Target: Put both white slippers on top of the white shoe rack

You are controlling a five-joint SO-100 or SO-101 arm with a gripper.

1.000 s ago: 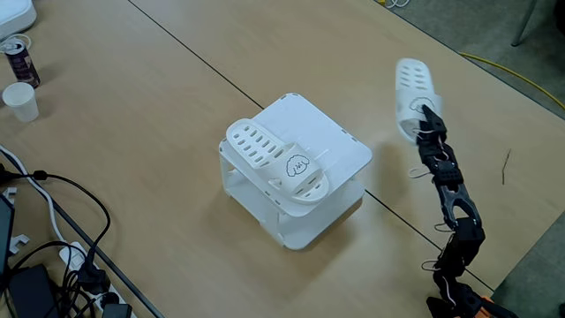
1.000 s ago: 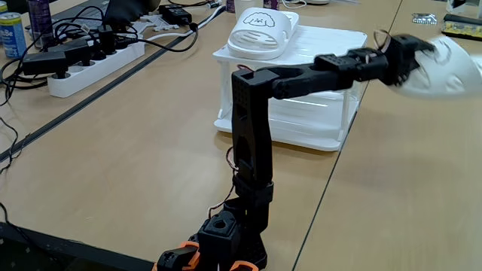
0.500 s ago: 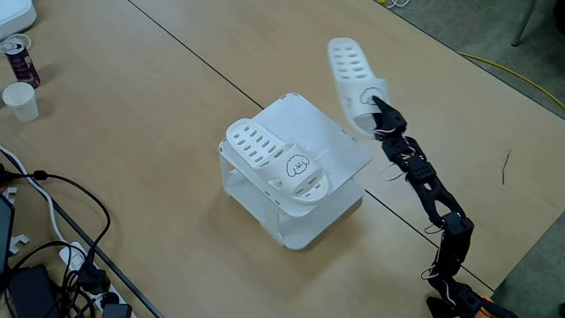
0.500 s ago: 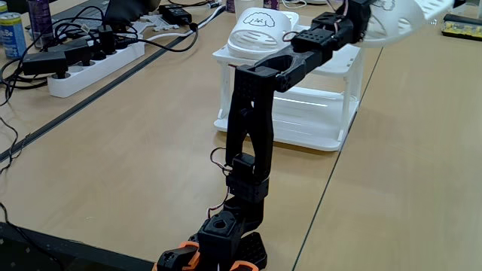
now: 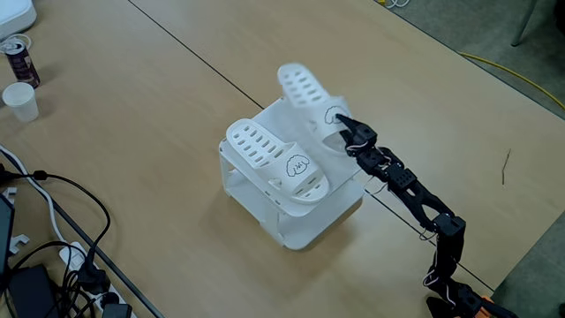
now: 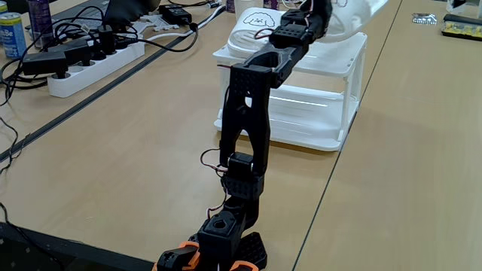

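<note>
One white slipper (image 5: pixel 275 162) with a puppy face on its strap lies on the left part of the white shoe rack (image 5: pixel 349 163). Its toe (image 6: pixel 257 31) shows at the rack's (image 6: pixel 331 64) near-left corner in the low fixed view. My gripper (image 5: pixel 340 125) is shut on the strap of a second white slipper (image 5: pixel 305 94), holding it above the rack's far right part, heel end tilted up and away. The held slipper (image 6: pixel 352 13) sits at the top edge of the low fixed view, where my black arm hides most of my gripper (image 6: pixel 322 9).
A dark table seam runs diagonally under the rack. A paper cup (image 5: pixel 21 101) and a can (image 5: pixel 18 58) stand at the far left. Cables and a power strip (image 6: pixel 94 56) lie along the table's left side. A yellow cable (image 5: pixel 512 72) crosses the floor at right.
The arm swung the held slipper from off to the rack's right side up and leftward, bringing it over the rack top. The slipper on the rack has stayed put.
</note>
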